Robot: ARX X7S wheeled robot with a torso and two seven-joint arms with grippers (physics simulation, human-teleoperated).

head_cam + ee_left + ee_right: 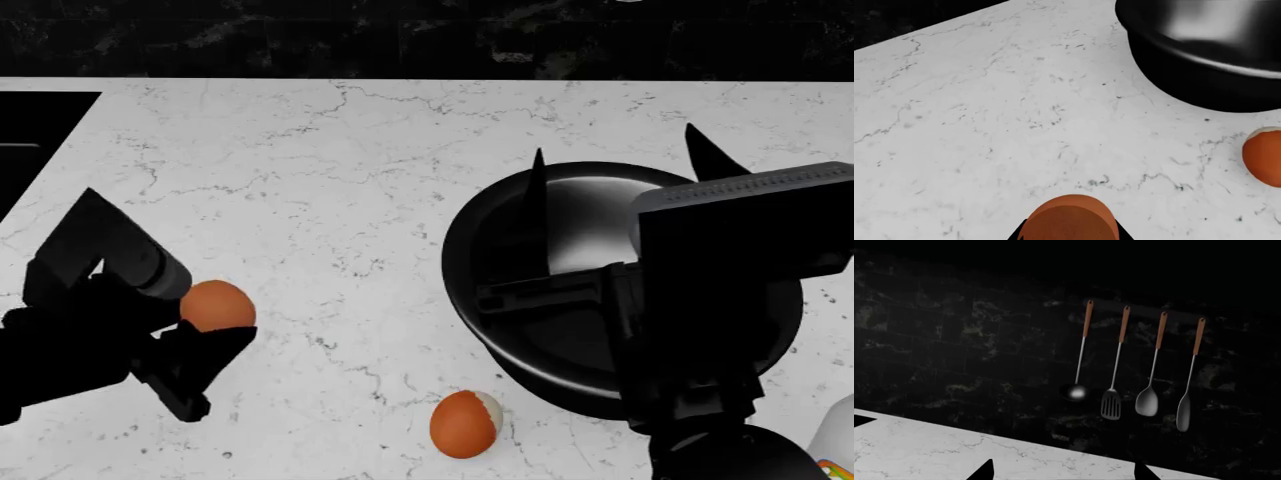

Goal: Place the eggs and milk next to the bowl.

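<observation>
One egg is gripped between the fingers of the left gripper, out over the white marble counter and well to the left of the bowl; in the left wrist view the same egg is seen clamped at the near edge, with open marble between it and the black bowl wall. The second egg, marked with a whitish patch, is already laid on the counter just beside the bowl's near-left side, and it appears at the edge of the left wrist view as well. The step in hand is judged to be the carrying of the held egg toward the bowl. It would best be brought across low and slowly, set down on bare marble near the bowl wall but clear of the resting egg, so that neither is knocked and sent rolling, and released only once contact with the counter is made. The milk is glimpsed only partly at the head view's lower right corner, close to the bowl. The right gripper is held open and empty above the bowl, its prongs spread apart and pointed toward the dark wall, where four utensils are hung
</observation>
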